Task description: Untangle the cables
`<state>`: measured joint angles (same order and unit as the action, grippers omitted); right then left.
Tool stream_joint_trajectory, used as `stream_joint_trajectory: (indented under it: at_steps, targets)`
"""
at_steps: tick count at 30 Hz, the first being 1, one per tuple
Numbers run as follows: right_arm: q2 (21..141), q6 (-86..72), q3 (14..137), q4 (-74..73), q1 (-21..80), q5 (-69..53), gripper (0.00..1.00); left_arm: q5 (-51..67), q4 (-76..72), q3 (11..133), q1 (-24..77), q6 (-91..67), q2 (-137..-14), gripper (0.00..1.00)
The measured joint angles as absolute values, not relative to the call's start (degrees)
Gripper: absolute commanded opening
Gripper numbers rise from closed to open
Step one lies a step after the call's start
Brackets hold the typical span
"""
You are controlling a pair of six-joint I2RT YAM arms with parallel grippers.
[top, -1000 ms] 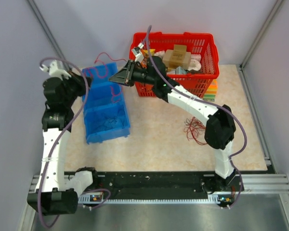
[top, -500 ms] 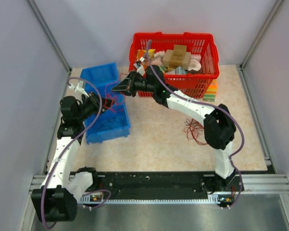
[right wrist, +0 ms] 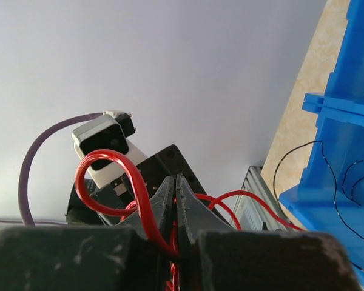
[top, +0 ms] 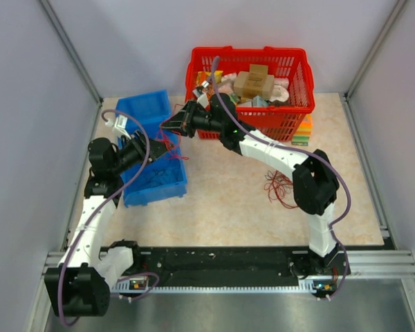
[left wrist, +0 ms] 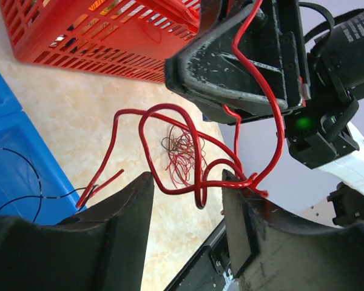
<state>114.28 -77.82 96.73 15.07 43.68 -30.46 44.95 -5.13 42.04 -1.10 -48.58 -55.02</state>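
A stiff red cable [left wrist: 178, 191] loops between my two grippers above the blue bin [top: 152, 181]. My right gripper [right wrist: 175, 176] is shut on this cable [right wrist: 143, 200], with a loop bulging out beside its fingers. In the top view it [top: 167, 126] points left in front of the red basket. My left gripper [left wrist: 187, 172] faces it with jaws apart. The cable only drapes over the tip of one of its fingers [left wrist: 242, 206]. A loose bundle of thin red cables [top: 280, 188] lies on the table by the right arm's elbow, and shows in the left wrist view [left wrist: 182, 151].
A red basket [top: 290, 104] full of boxes and packets stands at the back. Coloured blocks [top: 303, 129] are stacked at its right corner. Thin black wires [right wrist: 303, 159] lie in the blue bin. Grey walls enclose the table on three sides.
My left arm came down from the bin's back corner towards the right gripper, and its jaws opened off the red cable. The right gripper dropped slightly and stayed shut.
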Motion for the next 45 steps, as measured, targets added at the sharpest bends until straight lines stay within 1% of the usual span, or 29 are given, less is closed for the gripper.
stream_joint_trajectory:
  at_steps: [2, 5, 9, 12, 15, 19, 24, 25, 26, 34, 40, 42, 43, 44, 45]
  targets:
    - [114.3, -77.8, 96.7, 15.0, 43.7, -30.4, 0.00, 45.5, -5.9, 41.8, -1.0, -48.8, -54.7, 0.58]
    - [114.3, -77.8, 96.4, 15.3, 43.7, -30.2, 0.00, 45.7, -6.1, 41.6, -1.0, -48.9, -53.9, 0.59]
    - [114.3, -77.6, 95.9, 15.5, 43.5, -30.1, 0.00, 46.0, -5.5, 41.6, -1.0, -48.6, -52.6, 0.57]
    - [114.2, -77.5, 94.9, 15.9, 43.1, -30.1, 0.00, 45.0, -1.7, 41.6, -1.0, -47.2, -52.0, 0.57]
    - [114.2, -77.4, 94.5, 16.0, 42.5, -30.1, 0.00, 44.0, 1.5, 41.6, -1.0, -46.5, -52.0, 0.55]
    - [114.1, -77.6, 94.4, 17.0, 42.2, -30.1, 0.00, 43.9, 2.0, 41.5, -1.0, -46.8, -52.0, 0.52]
    - [114.1, -77.7, 94.4, 17.7, 42.2, -30.1, 0.00, 43.9, 0.0, 40.7, -1.0, -48.1, -52.0, 0.60]
    - [114.1, -77.7, 94.4, 17.8, 42.2, -30.1, 0.00, 43.9, -0.1, 40.6, -1.0, -48.3, -52.0, 0.64]
    - [114.1, -77.8, 94.4, 17.9, 42.3, -30.1, 0.00, 43.9, -0.4, 40.6, -1.0, -48.6, -52.0, 0.65]
    - [114.0, -81.2, 93.6, 21.9, 43.4, -30.2, 0.00, 43.9, -5.3, 40.1, -0.7, -50.3, -55.1, 0.65]
    - [113.4, -83.3, 90.3, 24.0, 44.5, -30.0, 0.00, 42.9, -8.3, 39.6, 0.1, -52.0, -56.0, 0.65]
    - [113.4, -83.8, 89.9, 24.3, 44.7, -30.0, 0.00, 42.3, -9.0, 39.6, 0.9, -52.0, -56.0, 0.62]
    - [113.4, -83.9, 89.6, 24.6, 44.8, -30.0, 0.00, 41.9, -9.1, 39.6, 1.3, -52.0, -55.9, 0.58]
    - [113.3, -84.2, 89.5, 24.7, 44.8, -30.0, 0.00, 41.4, -9.0, 39.6, 1.5, -52.0, -55.7, 0.52]
    - [113.3, -84.2, 89.3, 25.1, 44.9, -29.9, 0.00, 41.0, -9.1, 39.6, 1.6, -51.9, -55.6, 0.42]
